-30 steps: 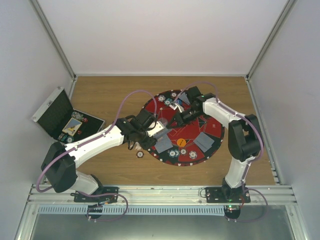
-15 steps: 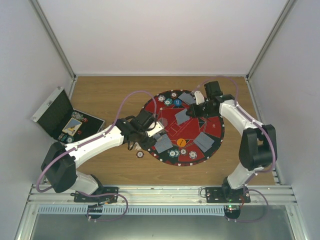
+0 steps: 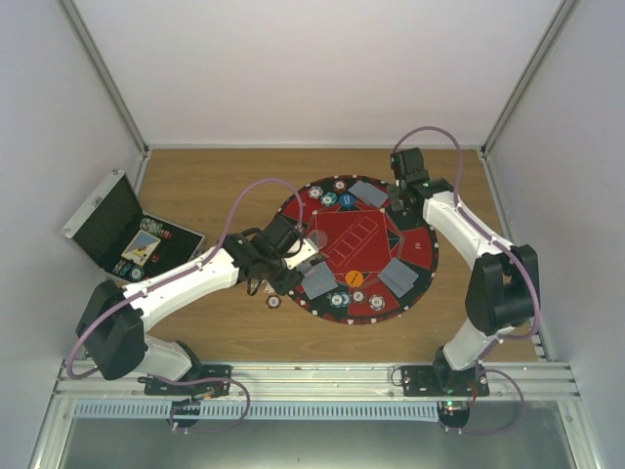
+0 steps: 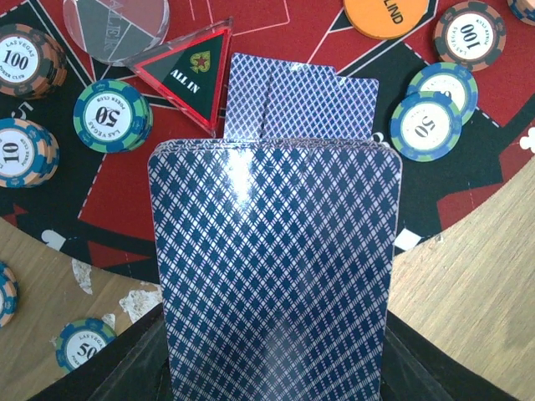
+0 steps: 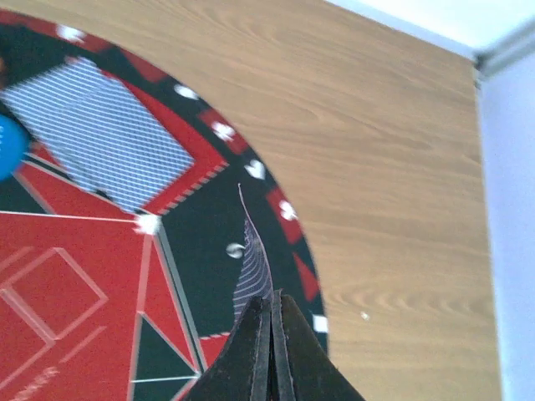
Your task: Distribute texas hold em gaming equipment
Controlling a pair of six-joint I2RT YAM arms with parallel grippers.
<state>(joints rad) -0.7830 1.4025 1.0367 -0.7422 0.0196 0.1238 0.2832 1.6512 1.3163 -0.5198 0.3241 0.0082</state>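
"Wooden tabletop (image 3: 215,186), white walls. What did the overhead view show?"

"The round mat (image 3: 361,239) lay mid-table and the black case (image 3: 107,220) stood open at the left. Face-down cards (image 3: 397,277) and an orange disc (image 3: 353,278) lay on the mat. The left gripper (image 3: 301,258) hung over its left rim, the right gripper (image 3: 398,203) over its far right."

"And the left wrist?"

"Its jaws clamped a deck (image 4: 272,276), backs up, over the mat's edge. A pair of cards (image 4: 301,100) lay just beyond, beside an ALL IN triangle (image 4: 188,71), among 50 chips (image 4: 113,115)."

"The right wrist?"

"Its fingers were pressed together on 1 single card (image 5: 253,271), seen edge-on above the mat's dark border. Two flat cards (image 5: 96,134) lay farther left, near a blue disc (image 5: 7,146)."
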